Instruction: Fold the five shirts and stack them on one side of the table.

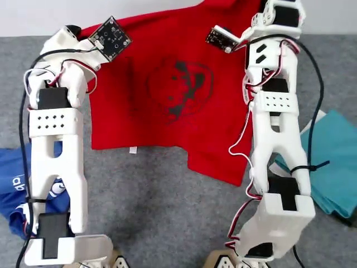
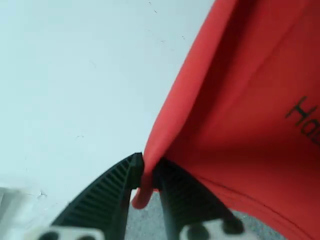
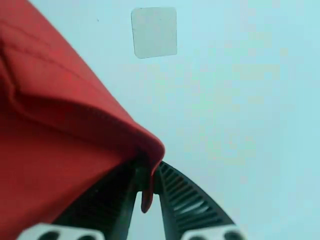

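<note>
A red shirt (image 1: pixel 173 95) with a dark print hangs spread between the two arms above the grey table, its lower hem reaching down toward the table's middle. My left gripper (image 2: pixel 145 182) is shut on a corner of the red shirt (image 2: pixel 240 115), the cloth pinched between its black fingers. My right gripper (image 3: pixel 146 187) is shut on the other corner of the red shirt (image 3: pixel 55 130). In the high view the left arm (image 1: pixel 56 128) holds the shirt's far left side and the right arm (image 1: pixel 276 111) its far right side.
A crumpled blue shirt (image 1: pixel 14 190) lies at the table's left edge under the left arm. A teal shirt (image 1: pixel 334 162) lies at the right edge beside the right arm. Grey table surface (image 1: pixel 162 212) shows in front of the red shirt. A pale wall stands behind.
</note>
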